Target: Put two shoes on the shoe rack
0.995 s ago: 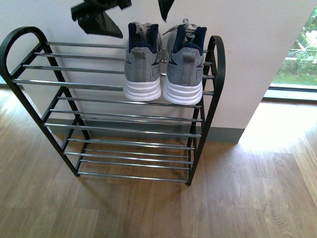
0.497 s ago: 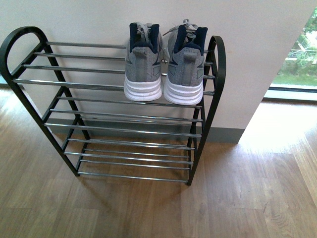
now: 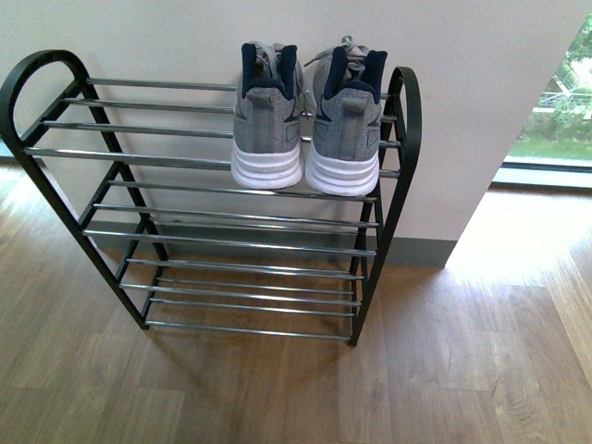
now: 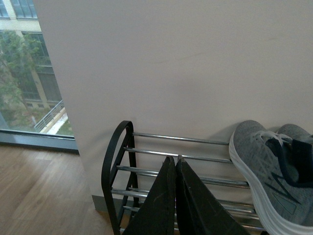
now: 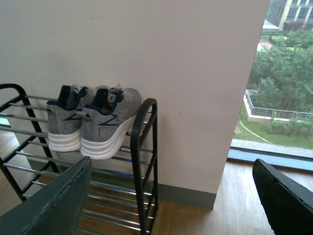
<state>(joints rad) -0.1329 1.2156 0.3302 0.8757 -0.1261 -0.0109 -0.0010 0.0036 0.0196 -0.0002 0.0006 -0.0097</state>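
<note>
Arms seemingly withdrawn, 2 sneakers [image 3: 268,129], chrome rack [image 3: 222,242]

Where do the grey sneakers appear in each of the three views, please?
Front view: grey sneakers on the shoe rack's top tier, right end, heels facing the camera.
Left wrist view: mostly one sneaker, beside the shut left hand, toe towards the wall.
Right wrist view: both, against the rack's black end loop.
Shared landmark: the top chrome bars beneath them.
</note>
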